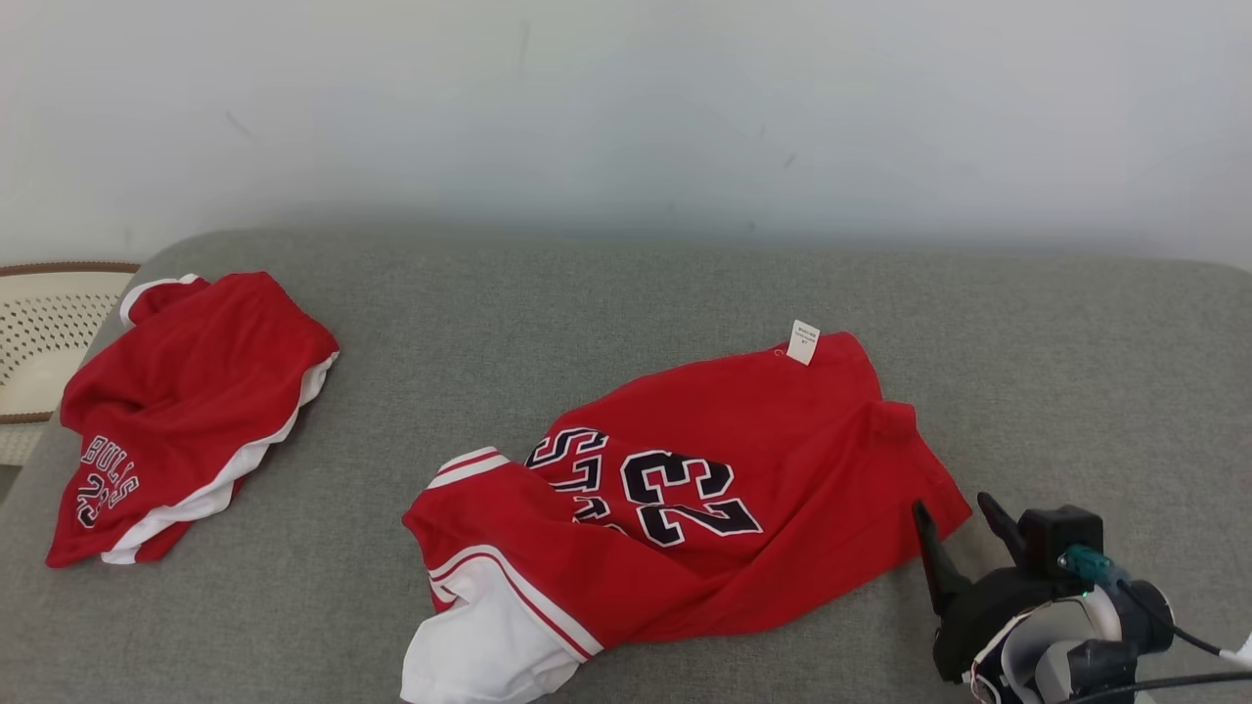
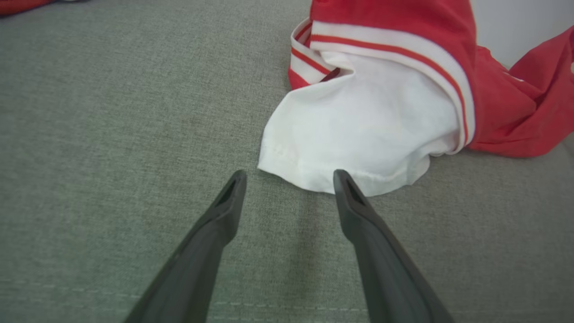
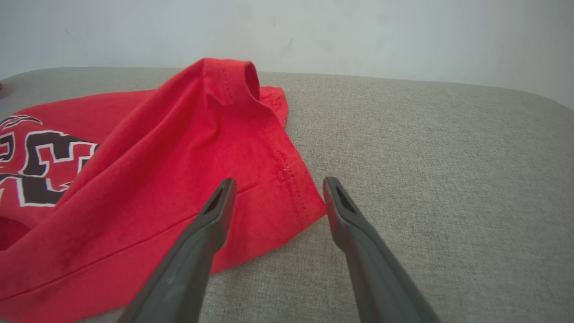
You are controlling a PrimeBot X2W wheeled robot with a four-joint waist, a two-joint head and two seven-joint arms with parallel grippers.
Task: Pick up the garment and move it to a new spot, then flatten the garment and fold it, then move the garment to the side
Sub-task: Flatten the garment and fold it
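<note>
The garment [image 1: 685,489] is a red jersey with a black "23", a white sleeve and a white tag, lying crumpled in the middle of the grey cushion [image 1: 626,293]. My right gripper [image 1: 951,506] is open at the garment's right corner. In the right wrist view the right gripper [image 3: 279,183] straddles the stitched red hem [image 3: 287,175], one finger over the cloth and one over bare cushion. My left gripper [image 2: 289,177] is open, with its tips at the edge of the white sleeve [image 2: 358,130]. Nothing is held.
A second red piece with white trim and "BULLS 23" [image 1: 186,411] lies crumpled at the cushion's left end. A pale perforated basket [image 1: 39,332] stands beyond that edge. A plain white wall [image 1: 626,98] rises behind the cushion.
</note>
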